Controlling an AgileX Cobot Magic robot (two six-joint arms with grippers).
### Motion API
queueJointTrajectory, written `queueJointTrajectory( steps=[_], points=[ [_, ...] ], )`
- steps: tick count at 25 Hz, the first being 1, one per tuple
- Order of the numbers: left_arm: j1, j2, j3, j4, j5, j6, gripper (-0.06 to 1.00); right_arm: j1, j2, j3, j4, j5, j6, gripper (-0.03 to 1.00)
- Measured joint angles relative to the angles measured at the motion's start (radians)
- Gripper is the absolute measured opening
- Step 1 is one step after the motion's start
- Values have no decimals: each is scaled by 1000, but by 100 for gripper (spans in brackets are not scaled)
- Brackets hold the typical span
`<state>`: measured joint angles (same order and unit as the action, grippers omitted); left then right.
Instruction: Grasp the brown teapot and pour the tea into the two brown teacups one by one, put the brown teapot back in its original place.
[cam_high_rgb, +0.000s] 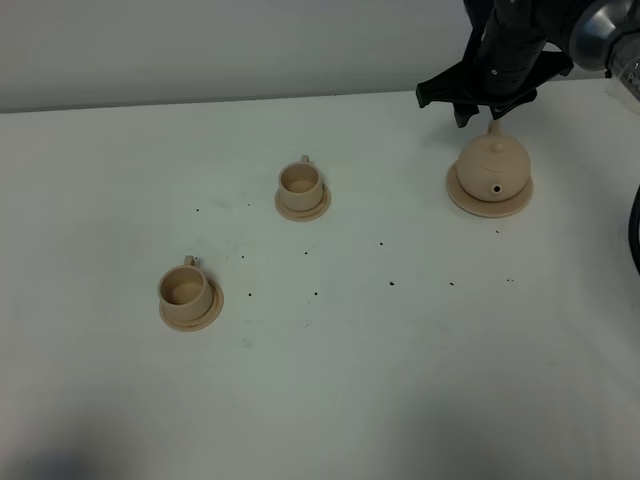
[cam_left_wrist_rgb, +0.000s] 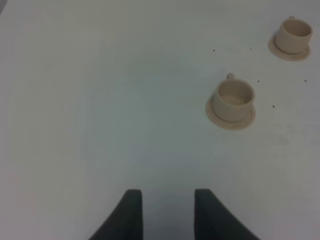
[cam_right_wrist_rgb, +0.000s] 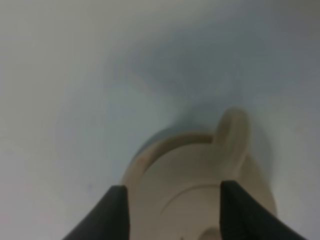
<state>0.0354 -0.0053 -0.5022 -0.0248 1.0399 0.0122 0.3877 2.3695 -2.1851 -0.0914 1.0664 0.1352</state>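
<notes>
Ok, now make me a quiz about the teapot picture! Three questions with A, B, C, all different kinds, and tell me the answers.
1. Where is the brown teapot?
A. up in the air
B. between the cups
C. on the big saucer

2. How many teacups are there?
A. one
B. two
C. four

3. How is the right gripper?
A. open
B. shut on a teacup
C. shut on the lid

Answers:
1 C, its base rests on that saucer.
2 B, one farther back, one nearer the front.
3 A, its fingers stand apart, nothing pinched.
</notes>
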Motion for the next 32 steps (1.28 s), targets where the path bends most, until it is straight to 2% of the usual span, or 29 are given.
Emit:
queueJointTrajectory(
  steps=[8, 25, 32],
  points=[
    [0, 0, 0, 0, 0, 0, 30, -49, 56, -21, 26, -92, -6, 44],
    [0, 1, 0, -2, 0, 0, 30, -78, 119, -21, -15, -194, -6, 44],
    [0, 1, 0, -3, 0, 0, 30, -102, 132, -21, -22, -193, -6, 44]
  ],
)
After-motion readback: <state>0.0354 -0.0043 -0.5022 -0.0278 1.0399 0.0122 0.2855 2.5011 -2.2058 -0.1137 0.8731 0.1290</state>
